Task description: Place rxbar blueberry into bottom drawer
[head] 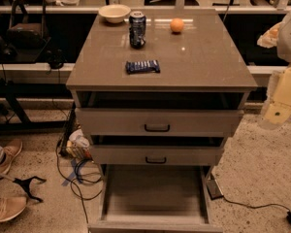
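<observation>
The rxbar blueberry (pixel 142 66) lies flat on the cabinet top (pixel 199 67), near its front middle, in a dark blue wrapper. The bottom drawer (pixel 154 194) is pulled out toward me and its floor is bare. My gripper (pixel 275 115) hangs with the pale arm at the right edge of the view, beside the cabinet's right side above the level of its top, well apart from the bar.
An upright dark blue soda can (pixel 137 29), a white bowl (pixel 114 13) and an orange (pixel 177 25) stand at the back of the top. Two upper drawers with black handles (pixel 157 127) are partly open. Cables (pixel 77 176) and a person's shoes (pixel 7 154) lie on the floor at left.
</observation>
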`<control>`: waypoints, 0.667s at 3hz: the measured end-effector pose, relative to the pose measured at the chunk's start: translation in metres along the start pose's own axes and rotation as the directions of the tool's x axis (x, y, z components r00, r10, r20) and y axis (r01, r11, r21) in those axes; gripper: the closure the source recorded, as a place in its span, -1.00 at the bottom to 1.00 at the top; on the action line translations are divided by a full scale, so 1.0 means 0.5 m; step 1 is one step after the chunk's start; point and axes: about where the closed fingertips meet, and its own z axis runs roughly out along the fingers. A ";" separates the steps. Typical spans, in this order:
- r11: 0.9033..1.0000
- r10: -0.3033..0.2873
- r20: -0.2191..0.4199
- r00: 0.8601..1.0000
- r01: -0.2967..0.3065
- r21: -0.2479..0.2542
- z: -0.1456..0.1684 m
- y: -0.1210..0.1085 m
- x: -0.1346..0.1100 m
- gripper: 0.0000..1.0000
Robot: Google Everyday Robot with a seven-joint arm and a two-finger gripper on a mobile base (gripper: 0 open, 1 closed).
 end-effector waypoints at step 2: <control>1.000 0.014 0.049 0.999 -0.015 0.020 0.012 -0.034 -0.011 -1.00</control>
